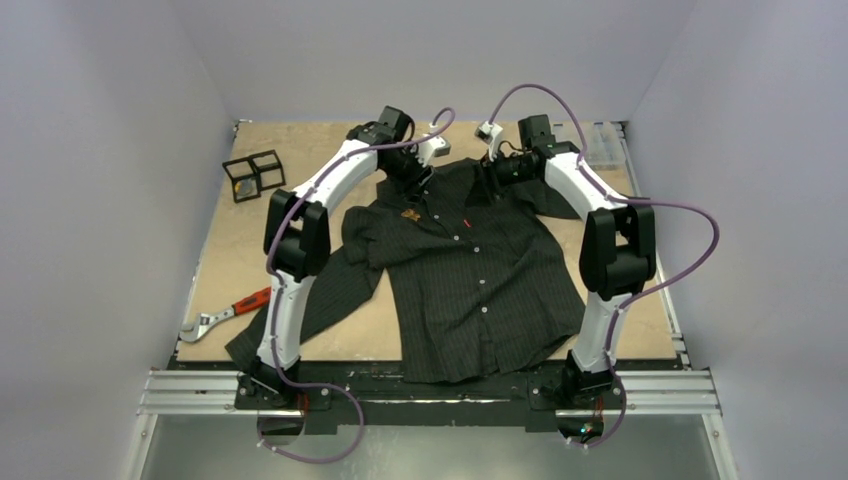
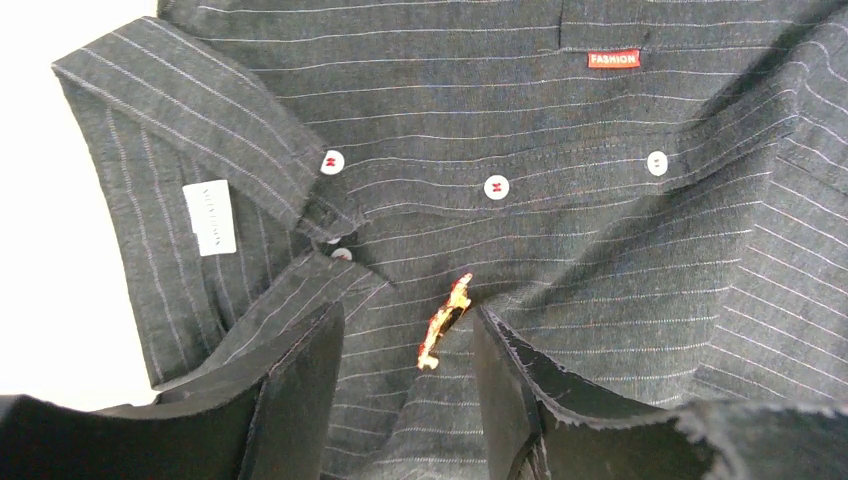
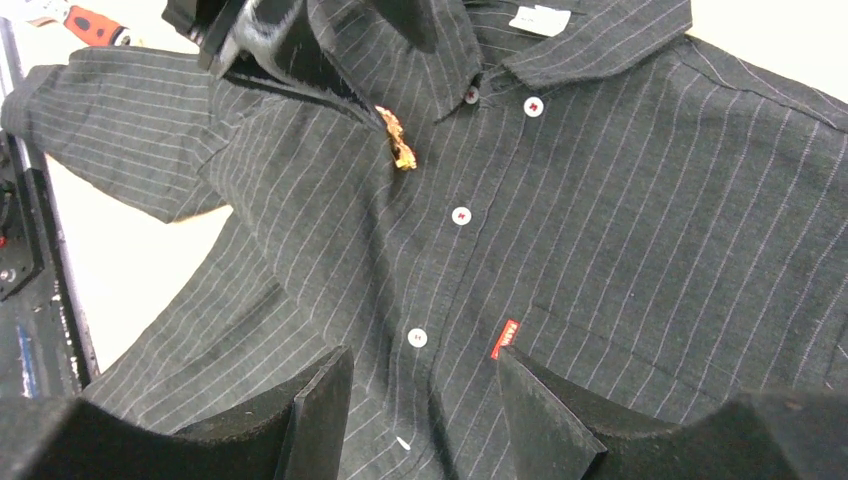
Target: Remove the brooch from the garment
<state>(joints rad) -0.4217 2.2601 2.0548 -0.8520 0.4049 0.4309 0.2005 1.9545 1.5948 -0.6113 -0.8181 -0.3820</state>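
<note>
Your left gripper [image 2: 408, 335] has its jaws wide, and the brooch [image 2: 445, 322] lies in the gap between them. It is a small gold piece pinned to the garment [image 2: 560, 250] just below the collar. It sits nearer one finger than the other and runs roughly along the gap, slightly tilted. Centre the jaws first so the metal is midway between the pads. Then come down only until the pads flank the brooch itself, not the cloth around it. The fingertips do not touch the fabric yet, so descend slowly. Close across the brooch's narrow width and check that no fold of striped cloth is caught with it. Your right gripper [image 3: 425, 400] is also spread wide and holds nothing. It hangs above the shirt front with a white button [image 3: 418, 337] and the red label [image 3: 505, 340] just ahead of its jaws, and the brooch is well beyond them. Bring it closer and press the cloth down beside the pin. Otherwise the shirt will probably lift along with your pull.
</note>
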